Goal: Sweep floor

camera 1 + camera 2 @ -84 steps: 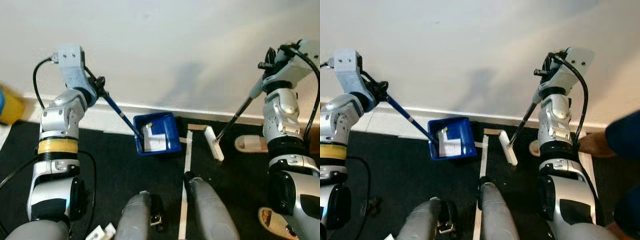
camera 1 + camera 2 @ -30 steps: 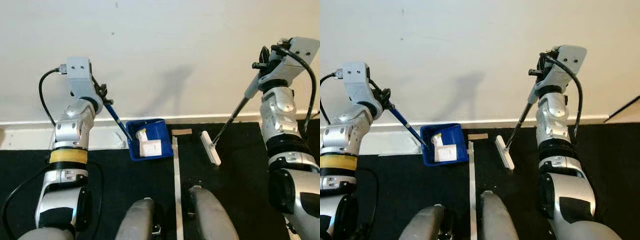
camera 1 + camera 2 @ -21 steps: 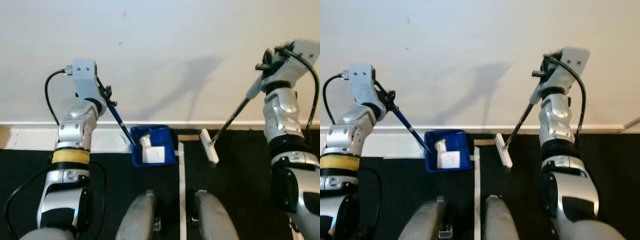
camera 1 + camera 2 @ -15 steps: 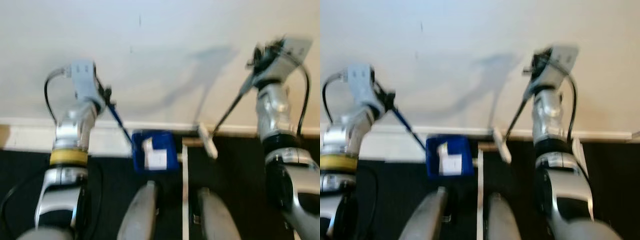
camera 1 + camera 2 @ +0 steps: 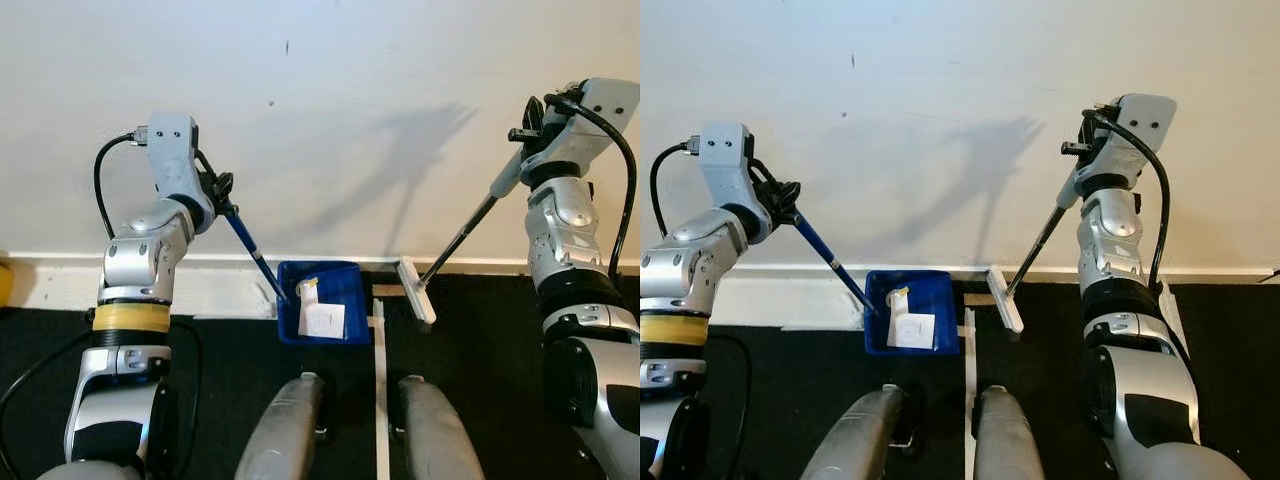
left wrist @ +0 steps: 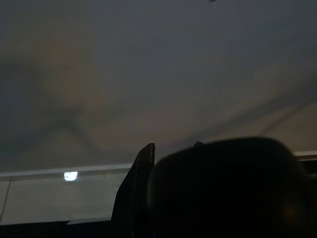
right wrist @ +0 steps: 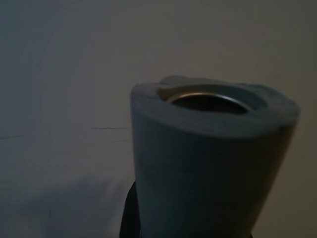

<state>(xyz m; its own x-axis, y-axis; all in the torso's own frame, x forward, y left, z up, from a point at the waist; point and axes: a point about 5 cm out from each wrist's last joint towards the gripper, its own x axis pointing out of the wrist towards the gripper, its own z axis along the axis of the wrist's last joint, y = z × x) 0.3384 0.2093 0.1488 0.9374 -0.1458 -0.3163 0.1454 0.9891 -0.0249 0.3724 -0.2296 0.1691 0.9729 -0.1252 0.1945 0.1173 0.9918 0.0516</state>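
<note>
A blue dustpan [image 5: 355, 312] hangs low over the black floor by the baseboard, with white paper scraps [image 5: 322, 320] inside it. Its long blue handle [image 5: 250, 250] slants up to my left gripper [image 5: 218, 193], which is shut on it. My right gripper [image 5: 522, 148] is raised near the wall and shut on the grey broom handle [image 5: 462, 235]. The white broom head [image 5: 416, 303] is just right of the dustpan at the baseboard. The broom handle's hollow grey end [image 7: 208, 163] is close up in the right wrist view. The left wrist view is dark, with one black finger [image 6: 136, 193] visible.
A white wall and baseboard [image 5: 230, 270] stand directly ahead. A pale strip [image 5: 381, 400] runs along the black floor between my legs [image 5: 290, 430]. A short brown piece [image 5: 385, 291] lies by the baseboard. A yellow object [image 5: 5, 282] shows at the far left edge.
The whole view has shifted as I turned toward the wall, and the sandals at the right are gone from view. Both grippers keep their holds. Dustpan and broom head now sit closer together.
</note>
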